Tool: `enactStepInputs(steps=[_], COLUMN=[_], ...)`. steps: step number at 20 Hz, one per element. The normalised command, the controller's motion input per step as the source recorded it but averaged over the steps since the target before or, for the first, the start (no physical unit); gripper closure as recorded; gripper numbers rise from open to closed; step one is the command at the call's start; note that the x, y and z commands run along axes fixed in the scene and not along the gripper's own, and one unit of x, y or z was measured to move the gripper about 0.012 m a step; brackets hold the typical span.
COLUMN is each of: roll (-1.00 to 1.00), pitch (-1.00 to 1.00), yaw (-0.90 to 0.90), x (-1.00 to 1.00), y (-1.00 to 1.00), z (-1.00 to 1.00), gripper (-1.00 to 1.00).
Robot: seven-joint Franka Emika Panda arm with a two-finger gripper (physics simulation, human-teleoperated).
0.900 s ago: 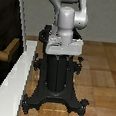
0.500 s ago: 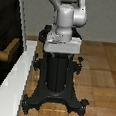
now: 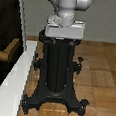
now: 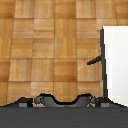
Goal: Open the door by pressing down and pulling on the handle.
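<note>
Near-black and flat, the door (image 3: 7, 24) filled the exterior view's left edge, cut off by the picture at top and side, its thick white frame (image 3: 20, 73) running down beside it toward the near left corner. On that dark panel sat the handle (image 3: 8, 50), a small brown wood-coloured lever whose bar ran out of the picture at the left, so its full length could not be seen. To the right of the frame, close beside it, stood the black pedestal (image 3: 58, 69) on its splayed feet, with the gripper's pale grey hand in front of its top and the white arm (image 3: 67, 5) rising out of the frame, its upper links hidden. The gripper appeared in the exterior view, the claw apart. Wooden parquet floor (image 3: 101, 68) spread to the far right. In the wrist view the floor (image 4: 45, 45) filled most of the picture, with a white slab (image 4: 116, 60) cut off at one edge and a thin dark bar (image 4: 95, 61) jutting from it, too small to identify.
</note>
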Motion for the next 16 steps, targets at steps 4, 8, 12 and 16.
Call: enactStepInputs(steps=[4,8,12,16], roll=[0.00,0.00,0.00,0.00], pitch=[0.00,0.00,0.00,0.00], yaw=[0.00,0.00,0.00,0.00], x=[0.00,0.00,0.00,0.00], y=[0.00,-0.75,-0.75,-0.50], z=[0.50,0.00,0.00,0.00], gripper=[-1.00,-1.00,-1.00,-1.00])
